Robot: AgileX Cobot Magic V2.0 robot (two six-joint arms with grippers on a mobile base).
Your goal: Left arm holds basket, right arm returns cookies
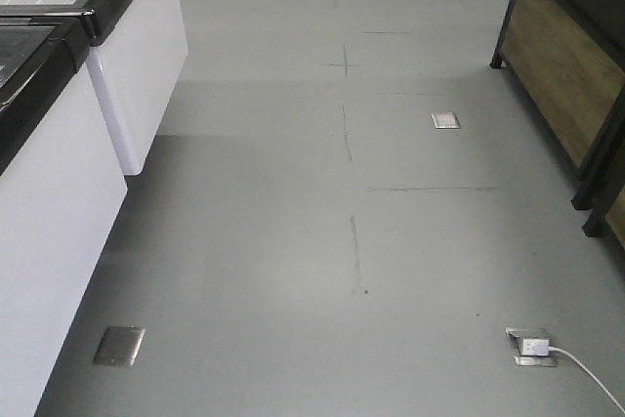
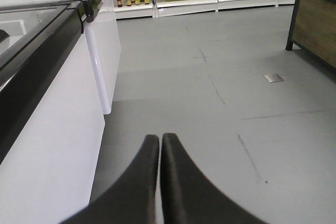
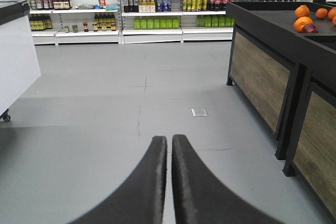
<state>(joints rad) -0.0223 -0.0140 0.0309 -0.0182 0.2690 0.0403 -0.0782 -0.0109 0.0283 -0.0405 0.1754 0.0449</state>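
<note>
Left wrist view: left end effector (image 2: 159, 139) closed | right end effector (image 3: 169, 140) closed | finger bases cut off below

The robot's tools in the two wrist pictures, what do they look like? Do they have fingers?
Yes. The left tool and the right tool look alike: each has two matte black fingers, wide at the base, curving to narrow rounded tips. No cables, stickers or markings show. The arms themselves are out of view.
</note>
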